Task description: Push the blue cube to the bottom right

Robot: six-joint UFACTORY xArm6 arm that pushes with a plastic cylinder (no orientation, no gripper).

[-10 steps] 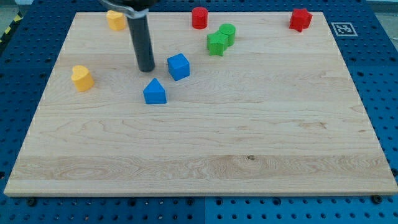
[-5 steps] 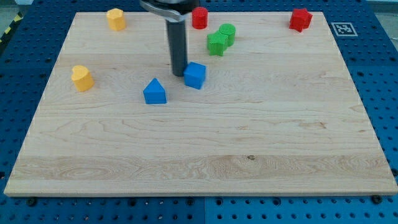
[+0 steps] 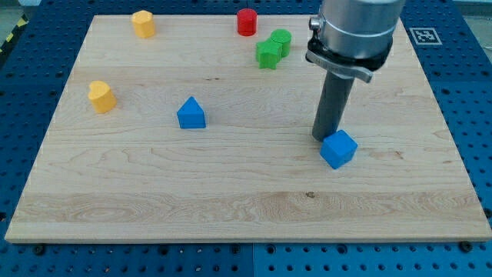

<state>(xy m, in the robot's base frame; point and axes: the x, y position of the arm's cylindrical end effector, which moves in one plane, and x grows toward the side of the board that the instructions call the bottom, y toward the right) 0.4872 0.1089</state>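
Note:
The blue cube [image 3: 338, 148] lies right of the board's middle, a little below centre. My tip [image 3: 324, 137] stands right against the cube's upper left side. The dark rod rises from there to the arm's grey body at the view's top. A second blue block, a triangular prism [image 3: 191, 114], lies well to the left of the cube.
The wooden board [image 3: 246, 208] lies on a blue pegboard. A yellow block [image 3: 101, 96] sits at the left, another yellow block [image 3: 143, 23] at the top left. A red cylinder [image 3: 246, 21] and two green blocks [image 3: 272, 49] lie at the top middle.
My tip has swept right and down, pushing the blue cube from near the blue prism to right of centre. The arm now hides the red block at the top right.

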